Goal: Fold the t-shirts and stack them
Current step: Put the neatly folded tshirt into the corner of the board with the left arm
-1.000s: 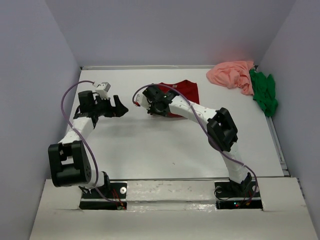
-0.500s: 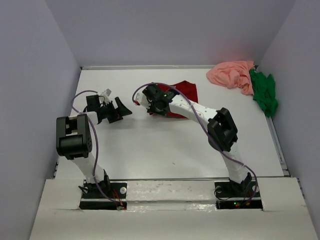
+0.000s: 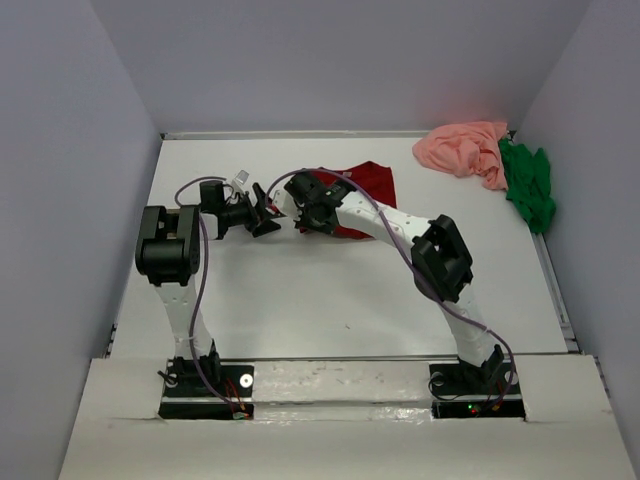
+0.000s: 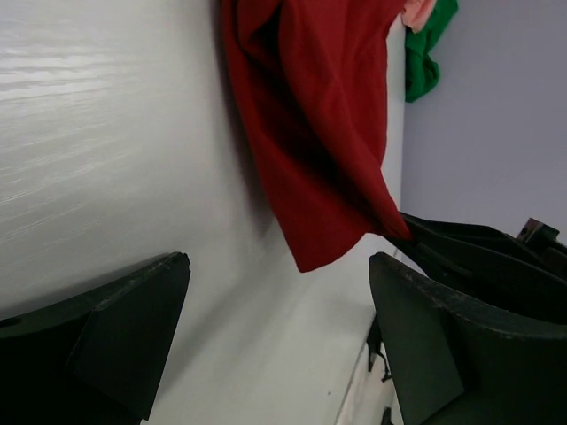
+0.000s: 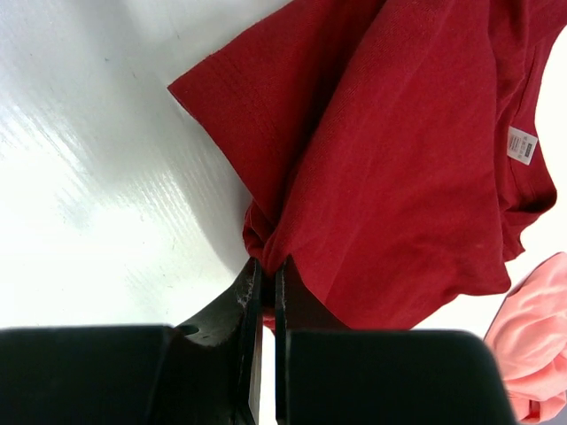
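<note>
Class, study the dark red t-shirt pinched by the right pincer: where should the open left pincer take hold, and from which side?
Grip the loose corner of the dark red t-shirt, coming from its left side, where the left pincer faces it wide open. That corner hangs free as a thin flap beside the pinch of the right pincer, so it should probably slip between the jaws.

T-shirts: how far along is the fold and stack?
Done: nothing; no shirt is folded or stacked. In hand: the right gripper is shut on an edge of the dark red t-shirt, and the left gripper is open, facing a loose corner of it. Left: folding that one, then the salmon pink t-shirt and the green t-shirt, both crumpled at the far right corner.
</note>
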{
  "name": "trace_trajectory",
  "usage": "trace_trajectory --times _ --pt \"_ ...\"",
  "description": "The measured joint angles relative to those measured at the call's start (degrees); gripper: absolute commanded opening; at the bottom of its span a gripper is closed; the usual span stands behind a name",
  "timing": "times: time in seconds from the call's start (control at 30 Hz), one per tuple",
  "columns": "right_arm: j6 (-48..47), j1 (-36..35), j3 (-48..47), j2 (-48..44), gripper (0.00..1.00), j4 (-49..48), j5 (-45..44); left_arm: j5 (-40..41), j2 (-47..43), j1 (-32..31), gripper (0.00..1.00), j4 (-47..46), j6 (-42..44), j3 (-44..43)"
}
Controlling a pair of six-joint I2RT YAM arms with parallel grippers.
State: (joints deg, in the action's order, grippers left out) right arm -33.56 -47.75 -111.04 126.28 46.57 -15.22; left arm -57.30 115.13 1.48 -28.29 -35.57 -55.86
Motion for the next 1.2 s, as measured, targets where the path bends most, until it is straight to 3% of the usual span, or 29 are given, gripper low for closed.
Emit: trace_trajectory --times 0.2,0.7,1.2 --pt "0.0 -0.02 0.02 0.2 0.0 0.0 -0.2 -3.82 4.09 -3.96 0.99 -3.72 -6.29 -2.89" --pt "0.59 -0.02 -2.08 0.22 0.0 1.73 -0.48 -3.41 8.48 -8.22 0.99 -10.62 -18.95 -6.27" --pt "0.66 -0.02 -2.05 0.2 0.0 2.51 -0.9 -0.98 12.72 -13.07 0.99 -12.66 -24.44 -12.39"
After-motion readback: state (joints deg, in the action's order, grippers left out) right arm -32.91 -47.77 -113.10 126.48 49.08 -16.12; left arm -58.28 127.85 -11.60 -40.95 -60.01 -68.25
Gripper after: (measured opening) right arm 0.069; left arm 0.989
